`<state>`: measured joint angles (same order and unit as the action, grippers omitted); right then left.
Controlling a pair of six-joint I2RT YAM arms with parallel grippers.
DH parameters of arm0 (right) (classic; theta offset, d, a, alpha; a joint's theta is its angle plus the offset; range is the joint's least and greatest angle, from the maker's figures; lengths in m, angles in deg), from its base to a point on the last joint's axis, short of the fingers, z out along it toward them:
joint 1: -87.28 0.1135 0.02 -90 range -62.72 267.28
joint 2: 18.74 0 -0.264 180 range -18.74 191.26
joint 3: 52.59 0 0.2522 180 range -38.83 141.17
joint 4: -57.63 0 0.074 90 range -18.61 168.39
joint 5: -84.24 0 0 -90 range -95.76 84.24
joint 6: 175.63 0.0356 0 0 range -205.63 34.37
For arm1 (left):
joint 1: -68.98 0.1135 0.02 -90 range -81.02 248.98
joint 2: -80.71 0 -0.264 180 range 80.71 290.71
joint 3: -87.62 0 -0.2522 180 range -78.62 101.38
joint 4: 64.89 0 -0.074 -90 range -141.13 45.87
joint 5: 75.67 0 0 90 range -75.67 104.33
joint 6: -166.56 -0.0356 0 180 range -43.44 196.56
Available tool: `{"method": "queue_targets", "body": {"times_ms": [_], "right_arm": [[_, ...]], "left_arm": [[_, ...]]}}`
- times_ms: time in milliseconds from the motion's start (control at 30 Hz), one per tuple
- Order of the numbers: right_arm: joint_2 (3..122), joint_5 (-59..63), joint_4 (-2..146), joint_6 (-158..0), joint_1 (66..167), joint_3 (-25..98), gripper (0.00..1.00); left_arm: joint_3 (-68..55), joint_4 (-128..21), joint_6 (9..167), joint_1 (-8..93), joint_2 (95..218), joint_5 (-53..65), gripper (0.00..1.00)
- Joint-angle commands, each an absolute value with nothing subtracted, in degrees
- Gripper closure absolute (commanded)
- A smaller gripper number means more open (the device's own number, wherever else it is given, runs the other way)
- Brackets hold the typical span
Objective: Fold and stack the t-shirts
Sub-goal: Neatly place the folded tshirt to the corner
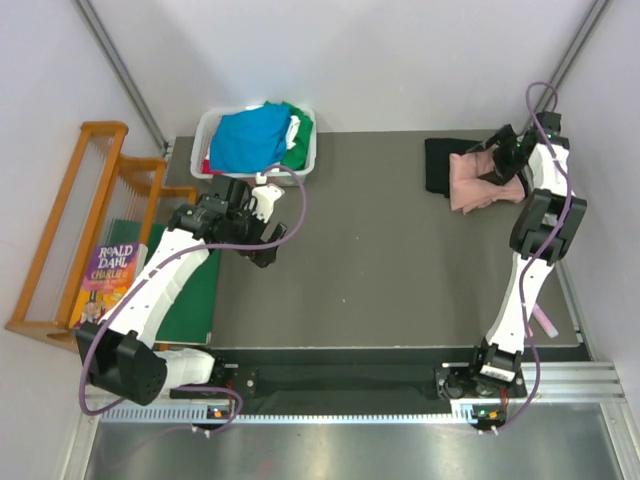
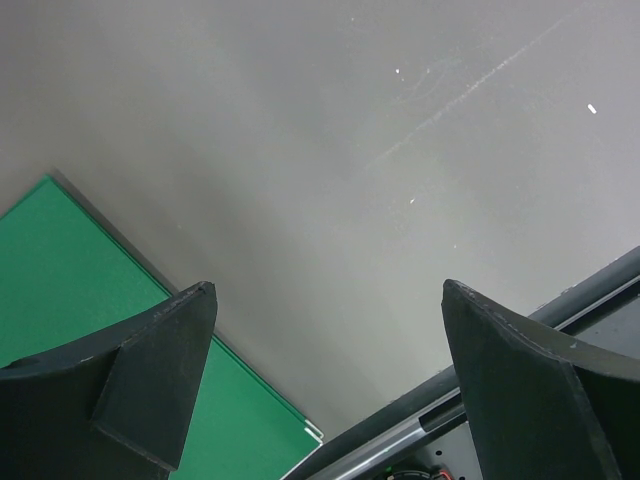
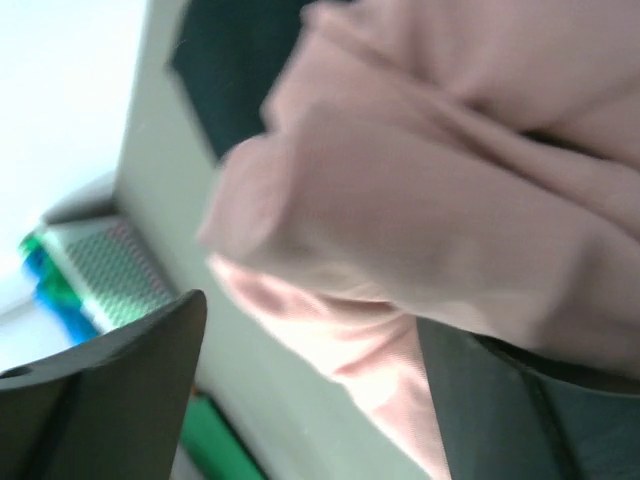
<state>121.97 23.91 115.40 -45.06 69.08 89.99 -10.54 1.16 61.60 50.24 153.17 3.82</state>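
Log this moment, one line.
left gripper open over grey table; right gripper at dusty-pink cloth t-shirt, grip unclear; black cloth t-shirt beneath

We are two slim arms in the top view: our white-shelled left arm (image 1: 165,270) at the left of the frame and our white-shelled right arm (image 1: 520,300) at the right, both with bulky black joint housings. A thin purple cable (image 1: 303,205) loops loosely off the left one, a second purple cable (image 1: 569,185) off the right. Our matte black left gripper (image 2: 325,300) and matte black right gripper (image 3: 315,315) end in blunt, wedge-shaped fingers (image 2: 150,380).
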Motion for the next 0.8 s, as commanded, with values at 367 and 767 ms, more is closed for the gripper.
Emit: {"method": "queue_targets", "body": {"times_ms": [367,767], "right_arm": [[84.6,22.8,111.8,-59.9,81.3,82.7,0.00],[86.3,11.6,108.3,-61.4,76.6,59.5,0.00]], "left_arm": [[-11.6,-17.2,68.7,50.6,154.2,21.4,0.01],[-14.6,-16.8,69.3,51.8,155.9,17.6,0.01]]}}
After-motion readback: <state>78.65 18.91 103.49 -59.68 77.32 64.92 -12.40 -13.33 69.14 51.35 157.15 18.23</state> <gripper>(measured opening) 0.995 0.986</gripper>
